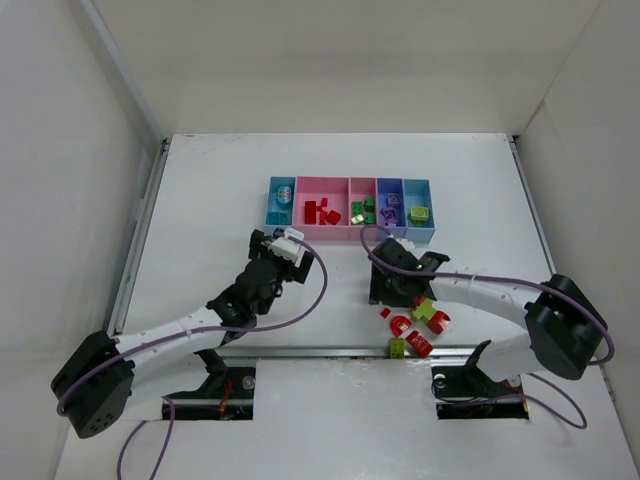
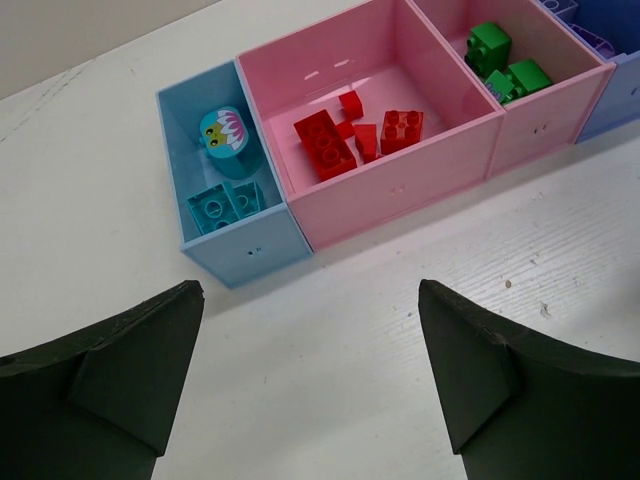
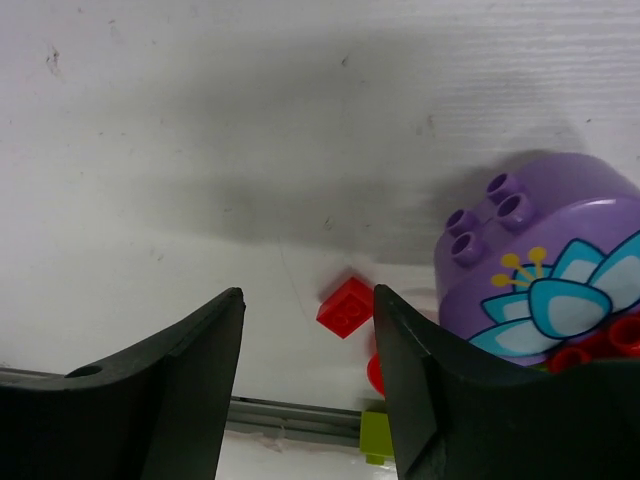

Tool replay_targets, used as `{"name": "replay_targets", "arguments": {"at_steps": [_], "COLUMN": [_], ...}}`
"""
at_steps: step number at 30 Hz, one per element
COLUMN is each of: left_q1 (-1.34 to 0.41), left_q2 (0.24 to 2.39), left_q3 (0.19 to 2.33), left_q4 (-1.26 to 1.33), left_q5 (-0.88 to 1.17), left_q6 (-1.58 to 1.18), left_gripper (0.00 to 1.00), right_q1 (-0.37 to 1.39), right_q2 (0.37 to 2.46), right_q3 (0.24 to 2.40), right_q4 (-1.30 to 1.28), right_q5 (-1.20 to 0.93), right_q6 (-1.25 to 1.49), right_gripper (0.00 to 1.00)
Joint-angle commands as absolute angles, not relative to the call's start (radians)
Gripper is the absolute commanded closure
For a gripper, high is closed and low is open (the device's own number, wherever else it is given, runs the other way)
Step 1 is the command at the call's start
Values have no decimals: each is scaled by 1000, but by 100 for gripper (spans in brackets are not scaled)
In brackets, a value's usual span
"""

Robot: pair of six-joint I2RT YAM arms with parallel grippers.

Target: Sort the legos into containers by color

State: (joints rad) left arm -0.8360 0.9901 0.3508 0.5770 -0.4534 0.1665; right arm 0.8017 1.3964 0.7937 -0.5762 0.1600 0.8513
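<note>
While the sort is only partly done, left gripper (image 2: 310, 292) hangs with fingers spread wide, nothing between them. The containers (image 2: 400, 188) sit ahead of its tips:
- Beyond the wrist-view left finger: light blue bin (image 2: 245, 252) holding teal bricks (image 2: 222, 205).
- Straight ahead between the fingers: wide pink bin (image 2: 470, 135) holding red bricks (image 2: 330, 145).
- Beyond the other finger: pink bin (image 2: 545, 110) holding green bricks (image 2: 505, 65).

Top view shows 2 more bins further right, 1 with purple pieces, the last with yellow-green.

Right gripper (image 3: 308, 300) has fingers apart, pinching nothing. Small red brick (image 3: 346, 306) lies on the table (image 3: 200, 120) between the tips, closer to the wrist-view right finger; can't tell if touching. Just outside that finger is a big purple brick (image 3: 540, 255) with flower print, sitting beside red pieces.

Left to do: loose pile (image 1: 415, 325) of red, green and purple at the right fingertips.

Room: open table between the left fingers and the bins. The right side is tight, with the purple brick crowding 1 finger and the grey rail (image 3: 290, 415) at the table edge just past the red brick.
</note>
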Motion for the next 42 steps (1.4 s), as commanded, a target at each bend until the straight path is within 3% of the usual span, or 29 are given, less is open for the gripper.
{"name": "replay_targets", "arguments": {"at_steps": [1,29,42], "left_q1": [-850,-859,-859], "left_q2": [960,940,940], "left_q3": [334,325,325], "left_q4": [641,650,650], "left_q5": [-468,-430,-411], "left_q6": [160,187,196], "left_gripper": [14,13,13], "right_q1": [842,881,881], "right_q2": [1396,1341,1380], "right_q3": [795,830,744], "right_q4": [-552,-747,-592], "right_q5": [178,308,219], "right_q6": [906,996,976], "right_gripper": [40,35,37]}}
